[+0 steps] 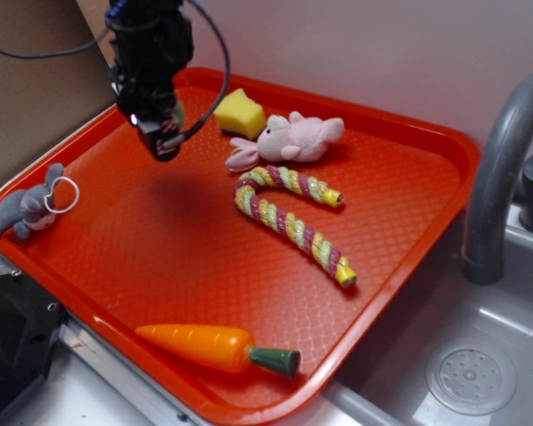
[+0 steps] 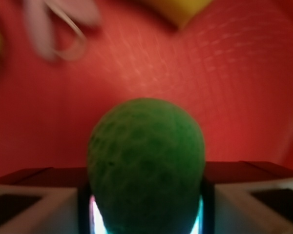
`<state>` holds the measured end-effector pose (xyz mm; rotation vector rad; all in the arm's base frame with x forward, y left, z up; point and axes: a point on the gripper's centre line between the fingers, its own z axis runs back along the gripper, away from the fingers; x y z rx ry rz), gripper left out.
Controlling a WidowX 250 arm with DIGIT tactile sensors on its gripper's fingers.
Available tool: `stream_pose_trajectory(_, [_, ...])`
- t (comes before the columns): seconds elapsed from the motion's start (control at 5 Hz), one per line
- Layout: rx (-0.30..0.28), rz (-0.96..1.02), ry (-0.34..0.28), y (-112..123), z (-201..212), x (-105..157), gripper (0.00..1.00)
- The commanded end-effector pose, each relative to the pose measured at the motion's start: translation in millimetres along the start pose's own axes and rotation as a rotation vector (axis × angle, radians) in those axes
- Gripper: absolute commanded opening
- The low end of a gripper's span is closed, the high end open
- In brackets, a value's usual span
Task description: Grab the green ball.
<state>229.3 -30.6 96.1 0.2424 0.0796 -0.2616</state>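
Observation:
The green ball (image 2: 145, 161), dimpled and dark in shadow, fills the lower middle of the wrist view. It is squeezed between the two fingers of my gripper (image 2: 146, 200), which is shut on it. In the exterior view the gripper (image 1: 160, 133) hangs above the back left part of the red tray (image 1: 160, 240), casting a shadow on it. Only a pale sliver of the ball (image 1: 174, 114) shows between the black fingers there.
On the tray lie a yellow sponge (image 1: 239, 113), a pink plush animal (image 1: 293, 139), a striped rope toy (image 1: 293, 217) and an orange carrot (image 1: 215, 347). A grey plush (image 1: 31, 206) sits on the left rim. A sink and faucet (image 1: 502, 169) stand at the right.

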Motion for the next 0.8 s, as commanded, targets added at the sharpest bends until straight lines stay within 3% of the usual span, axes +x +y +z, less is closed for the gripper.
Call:
stream_pose_trajectory(0.0, [-0.004,0.107,0.068,-66.2,96.5,-16.0,0.0])
stream_pose_trajectory(0.2, [-0.055,0.177,-0.026,-54.7,129.7,-15.5,0.0])
stream_pose_trajectory(0.4, [-0.069,0.301,-0.141,-29.1,135.8,-16.0,0.0])
stream_pose_trajectory(0.6, [-0.157,0.433,-0.242,-11.5,127.9,-16.9,0.0])
